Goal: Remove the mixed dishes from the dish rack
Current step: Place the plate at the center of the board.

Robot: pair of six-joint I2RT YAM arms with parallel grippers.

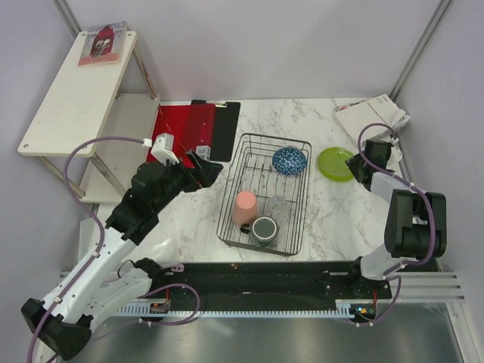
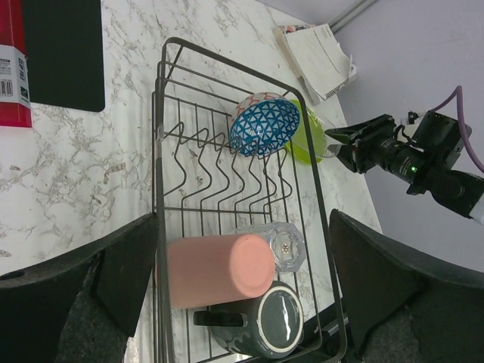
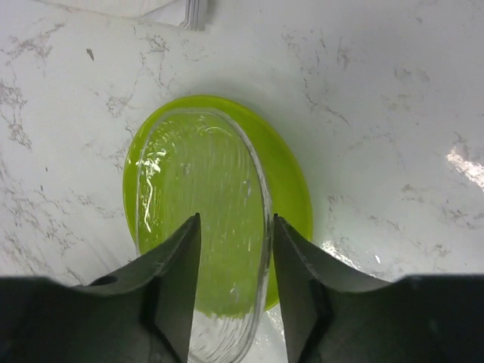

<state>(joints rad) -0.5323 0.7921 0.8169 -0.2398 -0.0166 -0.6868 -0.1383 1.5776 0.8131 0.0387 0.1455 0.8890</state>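
Observation:
The black wire dish rack (image 1: 295,144) stands mid-table. It holds a blue patterned bowl (image 1: 290,159), a salmon-pink cup (image 1: 243,208) standing upside down, a clear drinking glass (image 1: 277,206) and a dark grey mug (image 1: 265,231). All also show in the left wrist view: bowl (image 2: 265,125), cup (image 2: 215,270), glass (image 2: 283,246), mug (image 2: 272,325). My left gripper (image 1: 210,170) is open and empty, left of the rack. The lime-green plate (image 1: 335,163) lies on the table right of the rack. A clear glass dish (image 3: 200,212) rests tilted on it. My right gripper (image 3: 235,219) straddles the dish's rim, jaws slightly apart.
A red clipboard (image 1: 175,134) and a black one (image 1: 221,128) lie at the back left of the table. Papers (image 1: 370,117) lie at the back right. A white shelf unit (image 1: 76,91) stands to the left.

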